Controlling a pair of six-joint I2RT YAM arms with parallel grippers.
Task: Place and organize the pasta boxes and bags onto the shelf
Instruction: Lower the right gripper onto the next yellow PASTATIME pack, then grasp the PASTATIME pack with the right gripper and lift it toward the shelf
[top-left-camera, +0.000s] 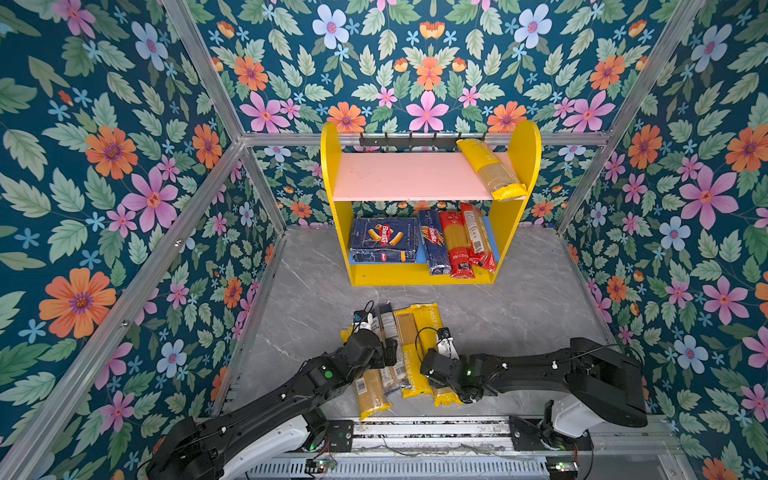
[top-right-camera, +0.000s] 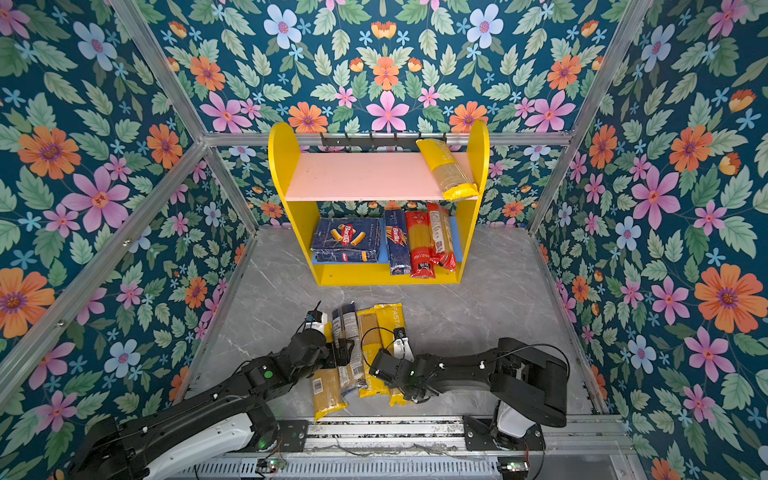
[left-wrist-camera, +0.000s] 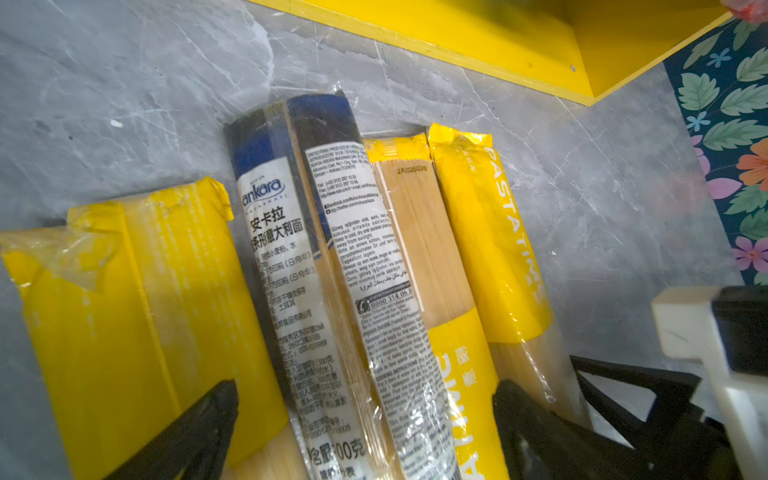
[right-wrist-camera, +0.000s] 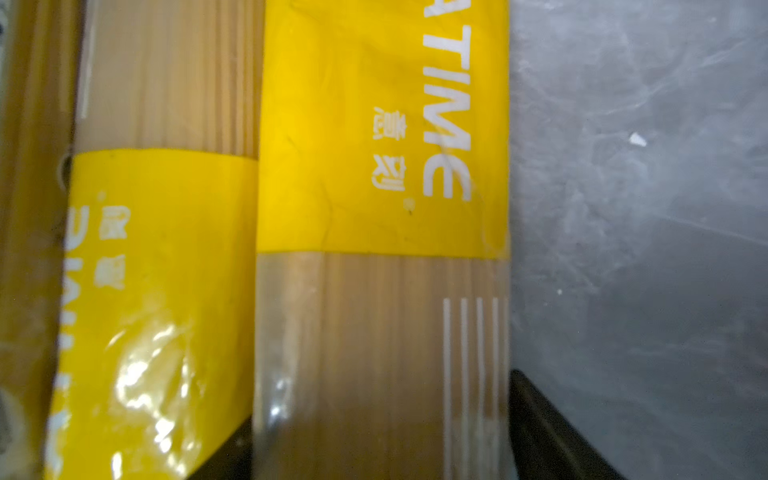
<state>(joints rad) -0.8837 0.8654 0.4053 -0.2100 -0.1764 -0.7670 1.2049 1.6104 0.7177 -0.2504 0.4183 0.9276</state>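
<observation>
I count nine pasta items in all: two boxes and seven bags. Five are on the shelf (top-left-camera: 330, 174). Its blue lower board (top-left-camera: 491, 241) holds four side by side. The wide Barilla box (top-left-camera: 384, 240) is at the left and the narrow Barilla box (top-left-camera: 434, 241) is next to it. Then come the first red-and-clear bag (top-left-camera: 455, 245) and the second red-and-clear bag (top-left-camera: 478, 237), nearest the right side panel. The pink upper board (top-left-camera: 407, 176) carries one shelved yellow bag (top-left-camera: 492, 168), lying at a slant at the right end. Its far end is up by the black hook rail (top-left-camera: 415, 140) and its near end pokes over the board's front edge.

The other four bags lie in a row on the grey table (top-left-camera: 519, 311) in front of the shelf, touching or overlapping. They are the left yellow bag (left-wrist-camera: 124, 311), the navy bag (left-wrist-camera: 291, 249), the middle yellow bag (left-wrist-camera: 415, 232) and the PASTATIME bag (left-wrist-camera: 498, 232). That makes three yellow and one navy down there.

My left gripper (left-wrist-camera: 365, 388) is spread wide and holds nothing. One jaw is above the left yellow bag, the other is over toward the PASTATIME bag, and the navy bag lies between them.

My right gripper (right-wrist-camera: 380, 407) is down at the PASTATIME bag with a finger along each long side. I cannot tell whether it is actually pinching the bag
</observation>
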